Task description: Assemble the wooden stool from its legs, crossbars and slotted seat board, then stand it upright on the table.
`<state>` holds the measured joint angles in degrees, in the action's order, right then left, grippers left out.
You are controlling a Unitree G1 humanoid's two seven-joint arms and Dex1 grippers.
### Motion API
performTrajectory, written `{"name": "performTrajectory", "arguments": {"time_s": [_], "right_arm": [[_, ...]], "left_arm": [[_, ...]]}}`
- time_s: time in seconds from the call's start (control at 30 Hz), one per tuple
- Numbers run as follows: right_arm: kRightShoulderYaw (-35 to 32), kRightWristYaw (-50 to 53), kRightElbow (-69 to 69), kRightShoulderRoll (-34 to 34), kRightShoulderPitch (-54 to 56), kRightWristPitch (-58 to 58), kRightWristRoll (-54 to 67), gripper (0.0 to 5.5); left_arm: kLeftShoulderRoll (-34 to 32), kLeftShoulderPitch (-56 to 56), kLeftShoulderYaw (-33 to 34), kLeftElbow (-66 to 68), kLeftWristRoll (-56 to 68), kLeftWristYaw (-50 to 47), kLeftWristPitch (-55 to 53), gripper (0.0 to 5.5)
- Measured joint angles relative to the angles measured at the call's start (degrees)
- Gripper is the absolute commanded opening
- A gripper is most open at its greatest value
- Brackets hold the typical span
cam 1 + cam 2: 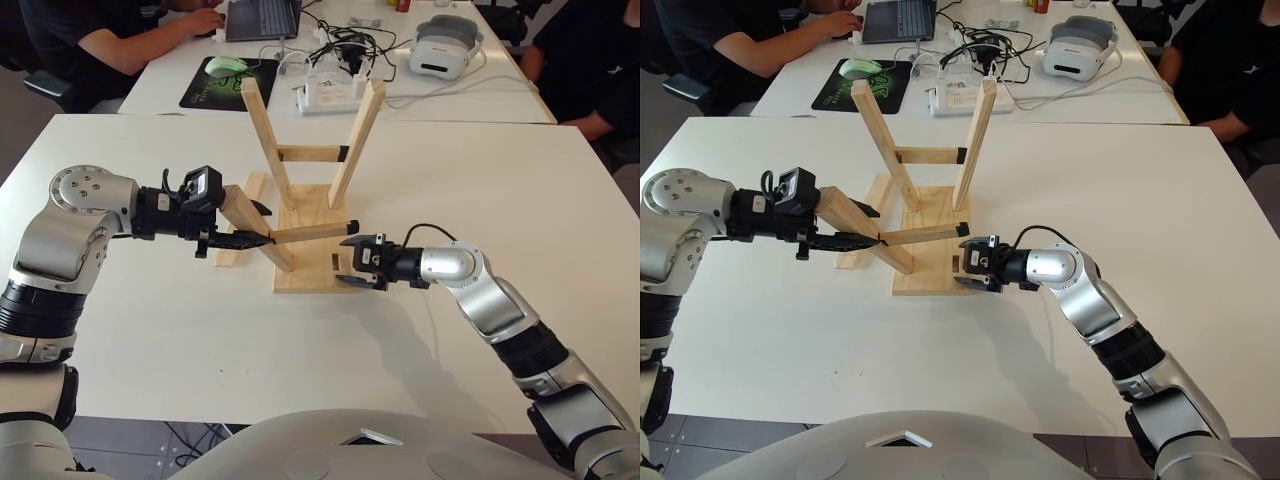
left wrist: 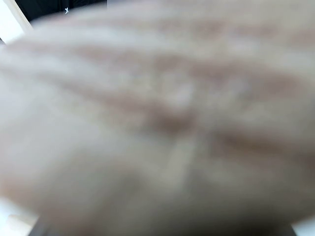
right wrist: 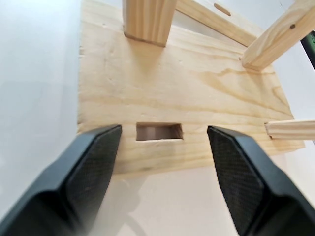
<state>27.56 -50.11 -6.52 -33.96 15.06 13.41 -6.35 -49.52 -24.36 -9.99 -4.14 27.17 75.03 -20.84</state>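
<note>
The slotted seat board [image 1: 312, 268] lies flat mid-table. Two legs [image 1: 266, 130] [image 1: 360, 135] stand upright in its far side, joined by a crossbar [image 1: 312, 154]. My left gripper [image 1: 252, 225] is shut on a third leg [image 1: 240, 208], held tilted over the board's left edge; blurred wood grain [image 2: 157, 118] sits close to the left wrist camera. A crossbar [image 1: 312, 233] runs from that leg toward the right. My right gripper [image 1: 357, 262] is open at the board's near right edge, its fingers [image 3: 93, 162] either side of an empty slot [image 3: 159, 131].
Another wooden piece [image 1: 232, 250] lies flat on the table just left of the board. A second table behind carries a power strip [image 1: 325, 95], cables, a mouse pad [image 1: 222, 82] and a white headset [image 1: 445, 47]. Bare tabletop lies in front and to the right.
</note>
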Motion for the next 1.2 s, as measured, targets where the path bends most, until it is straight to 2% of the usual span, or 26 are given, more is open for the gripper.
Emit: {"name": "performTrajectory", "arguments": {"time_s": [0.43, 0.47, 0.57, 0.9, 1.1, 1.2], "right_arm": [[0.55, -0.05, -0.28, -0.57, 0.15, 0.09, -0.01, 3.24], [0.56, -0.06, -0.3, -0.58, 0.16, 0.12, -0.01, 3.24], [0.94, -0.19, -0.46, -0.9, 0.46, 0.25, -0.09, 3.24], [1.64, -0.82, -1.34, -1.87, 1.26, 0.25, -0.09, 3.24], [1.69, -0.81, -1.33, -1.88, 1.33, 0.28, -0.08, 3.24], [1.65, -0.75, -1.43, -1.87, 1.27, 0.38, -0.01, 3.24]], "left_arm": [[0.34, -0.26, 0.25, -0.34, 0.44, -0.63, -1.63, 2.02], [0.38, -0.26, 0.34, -0.46, 0.46, -0.7, -1.92, 2.39], [0.39, 0.14, 0.1, 0.1, 0.71, -0.35, -4.24, 2.67], [0.86, 1.24, 0.67, 1.22, 0.55, 0.2, -6.13, 4.08], [-4.0, 2.56, 1.98, 5.5, -6.91, 0.02, -1.49, 4.97], [-4.23, 4.39, 4.41, 8.96, -9.01, -4.49, -0.83, 5.29]]}}
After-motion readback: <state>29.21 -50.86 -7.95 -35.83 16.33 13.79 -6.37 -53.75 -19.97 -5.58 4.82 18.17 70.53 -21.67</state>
